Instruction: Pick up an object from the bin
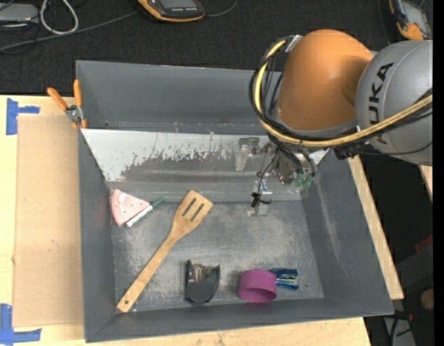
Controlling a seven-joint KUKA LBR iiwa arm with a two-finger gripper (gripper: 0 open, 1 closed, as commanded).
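My gripper [261,195] hangs under the orange wrist cover at the back right of the bin, close to the floor, with nothing visible in it. The nearest thing is a wooden slotted spatula [164,254]. Its head lies to the left of the gripper and its handle runs toward the front left corner. A purple cup [256,285] lies on its side near the front wall, well in front of the gripper, with a small blue thing [285,278] against its right side.
A dark grey clip-like thing [200,281] lies just left of the purple cup. A pink wedge shaped like a melon slice [128,207] rests at the left wall. The arm and its cables cover the bin's back right corner.
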